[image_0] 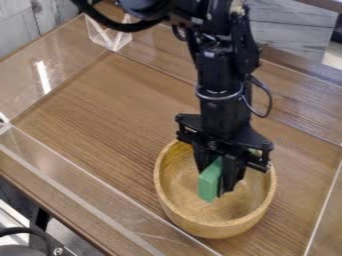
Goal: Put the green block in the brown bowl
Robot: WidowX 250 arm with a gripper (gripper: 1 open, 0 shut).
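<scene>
the black fingers [218, 175] point almost straight down and are clamped partway closed on the green block [210, 181], one dark finger at each side of its upper part. the block stands on end between them, a small bright green bar with plain matte faces and square edges, its lower half showing below the fingers. it hangs inside the brown bowl [175, 190], low over the middle of the hollow; whether its bottom end touches the bowl's floor cannot be told. the bowl is round, light-brown wood with a thick rim and faint grain, far wider than the block. above the fingers rises the black arm [221, 70], jointed, with dark cables alongside it. the bowl sits on a wooden worktop [107, 110] with long streaked grain, edged by clear, glossy plastic walls [54, 150] that catch the light.
</scene>
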